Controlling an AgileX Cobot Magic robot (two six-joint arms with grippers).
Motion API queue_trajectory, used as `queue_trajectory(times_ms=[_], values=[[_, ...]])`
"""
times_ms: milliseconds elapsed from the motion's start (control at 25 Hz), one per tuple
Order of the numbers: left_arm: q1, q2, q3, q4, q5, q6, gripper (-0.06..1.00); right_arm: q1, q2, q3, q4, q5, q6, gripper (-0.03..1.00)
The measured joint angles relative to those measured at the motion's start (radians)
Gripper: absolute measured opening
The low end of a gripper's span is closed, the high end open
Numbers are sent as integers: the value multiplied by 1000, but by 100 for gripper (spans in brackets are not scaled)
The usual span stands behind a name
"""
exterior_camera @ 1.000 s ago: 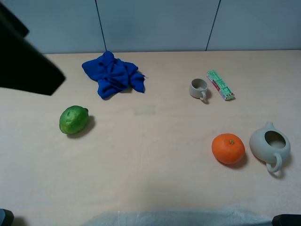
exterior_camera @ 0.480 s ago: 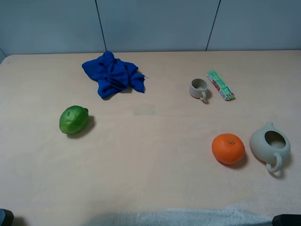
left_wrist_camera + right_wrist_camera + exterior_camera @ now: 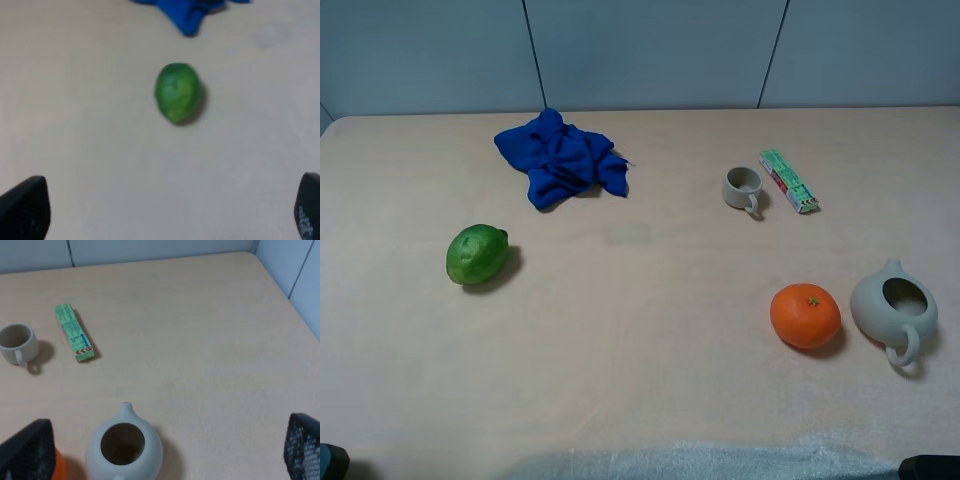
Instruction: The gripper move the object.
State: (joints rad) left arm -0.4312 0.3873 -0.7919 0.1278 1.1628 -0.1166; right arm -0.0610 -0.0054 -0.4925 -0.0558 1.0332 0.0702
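The orange (image 3: 805, 315) is round, bright and dimpled, and sits on the table at the right, just left of a grey teapot (image 3: 893, 308). In the right wrist view only a sliver of the orange (image 3: 59, 468) shows beside one black finger (image 3: 25, 452). My right gripper (image 3: 165, 452) is open and empty, above the teapot (image 3: 124, 447). My left gripper (image 3: 172, 205) is open and empty, with its fingers (image 3: 25, 210) spread wide and a green lime-like fruit (image 3: 177, 92) ahead of it. The exterior view shows neither pair of jaws.
A green lime-like fruit (image 3: 476, 254) lies at the left, a crumpled blue cloth (image 3: 562, 158) at the back left. A small grey cup (image 3: 742, 188) and a green packet (image 3: 788, 180) lie at the back right. The table's right edge (image 3: 280, 285) is near.
A large black arm shape at the upper left of the exterior view one second ago has gone out of the frame. The objects on the table have not moved.
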Motion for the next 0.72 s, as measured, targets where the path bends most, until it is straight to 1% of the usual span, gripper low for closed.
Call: queue_trajectory(times_ms=[200, 360, 440, 520, 720], values=[[153, -133, 117, 2, -10, 1, 99, 0, 0, 0, 0, 0, 0, 69], [248, -223, 211, 2, -70, 1, 99, 0, 0, 0, 0, 0, 0, 69], [284, -268, 260, 2, -98, 1, 99, 0, 0, 0, 0, 0, 0, 69], [318, -317, 296, 0, -95, 7, 99, 0, 0, 0, 0, 0, 0, 69], [373, -393, 301, -27, -98, 86, 99, 0, 0, 0, 0, 0, 0, 69]])
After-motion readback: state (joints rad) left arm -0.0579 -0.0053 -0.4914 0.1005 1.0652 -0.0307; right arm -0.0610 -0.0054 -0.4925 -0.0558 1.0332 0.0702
